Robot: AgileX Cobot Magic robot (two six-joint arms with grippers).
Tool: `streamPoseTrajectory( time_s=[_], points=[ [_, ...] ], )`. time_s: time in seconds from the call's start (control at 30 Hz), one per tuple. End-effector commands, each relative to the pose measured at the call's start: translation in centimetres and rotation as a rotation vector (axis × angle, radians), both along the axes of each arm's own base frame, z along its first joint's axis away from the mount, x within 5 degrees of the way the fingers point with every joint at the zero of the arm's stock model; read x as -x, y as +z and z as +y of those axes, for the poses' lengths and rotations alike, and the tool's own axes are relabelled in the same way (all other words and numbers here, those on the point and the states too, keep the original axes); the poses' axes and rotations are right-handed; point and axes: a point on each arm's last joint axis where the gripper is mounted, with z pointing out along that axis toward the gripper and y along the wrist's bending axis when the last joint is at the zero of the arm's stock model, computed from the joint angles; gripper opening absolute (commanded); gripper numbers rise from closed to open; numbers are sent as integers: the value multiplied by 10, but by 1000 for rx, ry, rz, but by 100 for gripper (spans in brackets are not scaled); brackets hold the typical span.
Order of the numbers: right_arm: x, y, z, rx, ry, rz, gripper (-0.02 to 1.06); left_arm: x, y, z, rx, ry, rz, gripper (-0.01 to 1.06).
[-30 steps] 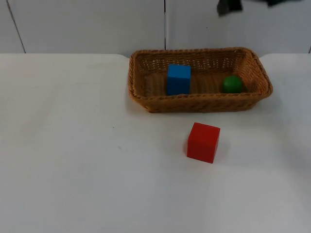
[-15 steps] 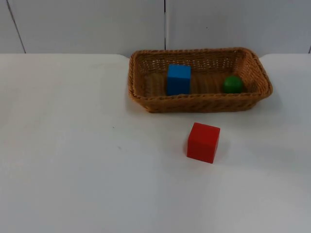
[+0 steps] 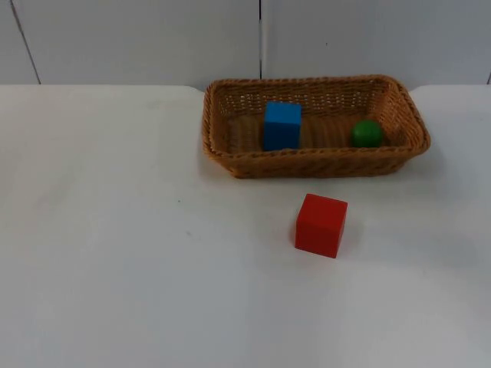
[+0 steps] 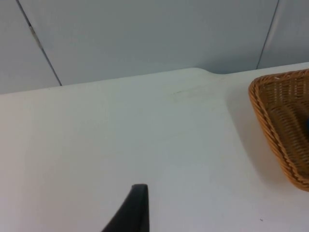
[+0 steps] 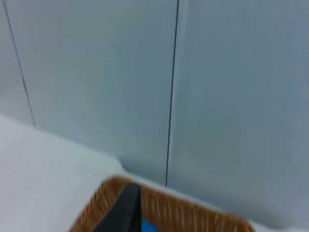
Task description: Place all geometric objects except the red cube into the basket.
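A white table (image 3: 115, 253) runs back to a grey wall (image 3: 138, 38) and ends against it. The wall is made of flat panels, with thin dark seams (image 3: 261, 38) running upright between them. Soft, even light falls across the table, which looks smooth and matte.

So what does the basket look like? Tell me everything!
The basket is a brown woven wicker tray, long and shallow, with sloping sides and a thick braided rim. It sits flat on the white table, close to the grey wall. Inside are a blue cube and a green ball. The red cube sits in front, not touching it.
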Motion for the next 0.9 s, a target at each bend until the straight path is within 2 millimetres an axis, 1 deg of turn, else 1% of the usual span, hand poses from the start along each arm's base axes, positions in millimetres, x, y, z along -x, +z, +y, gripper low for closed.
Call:
streamPoseTrajectory(
  time_s=[0.0, 0.03, 0.1, 0.17, 0.2, 0.23, 0.27, 0.3, 0.33, 0.4, 0.43, 0.47, 0.5, 0.53, 0.57, 0.63, 0.67, 0.7, 0.73, 0.83, 0.87],
  points=[
    [16, 21, -6, -84, -6, -78, 104, 0, 3, 1, 17, 8, -15, 105],
    [16, 21, -6, -84, -6, -78, 104, 0, 3, 1, 17, 8, -15, 105],
    [20, 28, -19, -99, -54, -50, 104, 1, 12, 1, 24, 5, -53, 105],
    [18, 28, -36, -107, -134, 5, 104, 3, 26, 1, 62, 20, -99, 105],
    [18, 28, -36, -107, -134, 5, 104, 3, 26, 1, 62, 20, -99, 105],
    [16, 25, -48, -96, -188, 40, 104, 3, 33, 2, 72, 28, -118, 105],
    [14, 21, -67, -86, -272, 82, 104, 3, 42, 2, 73, 34, -135, 105],
    [14, 19, -77, -69, -313, 104, 104, 3, 45, 2, 72, 36, -138, 105],
    [14, 19, -77, -69, -313, 104, 104, 3, 45, 2, 72, 36, -138, 105],
    [14, 15, -101, -39, -414, 142, 104, 3, 48, 4, 52, 46, -153, 105],
    [15, 14, -111, -28, -451, 146, 104, 3, 49, 5, 59, 63, -161, 105],
    [16, 14, -117, -45, -476, 151, 104, 2, 49, 9, 66, 91, -165, 105],
    [16, 14, -117, -45, -476, 151, 104, 2, 49, 9, 66, 91, -165, 105],
    [16, 14, -123, -48, -502, 150, 104, 1, 50, 14, 83, 123, -168, 105],
    [17, 13, -126, -47, -506, 155, 105, 2, 51, 18, 84, 136, -170, 105],
    [17, 11, -122, -12, -457, 175, 105, 4, 54, 26, 67, 149, -181, 105],
    [17, 10, -118, 8, -417, 187, 105, 7, 56, 26, 65, 126, -188, 105],
    [17, 10, -118, 8, -417, 187, 105, 7, 56, 26, 65, 126, -188, 105],
    [17, 9, -111, 4, -355, 196, 105, 13, 61, 25, 59, 94, -201, 105],
    [14, 6, -103, -45, -304, 216, 105, 23, 69, 22, 116, 68, -220, 105],
    [14, 6, -103, -45, -304, 216, 105, 23, 69, 22, 116, 68, -220, 105]
  ],
)
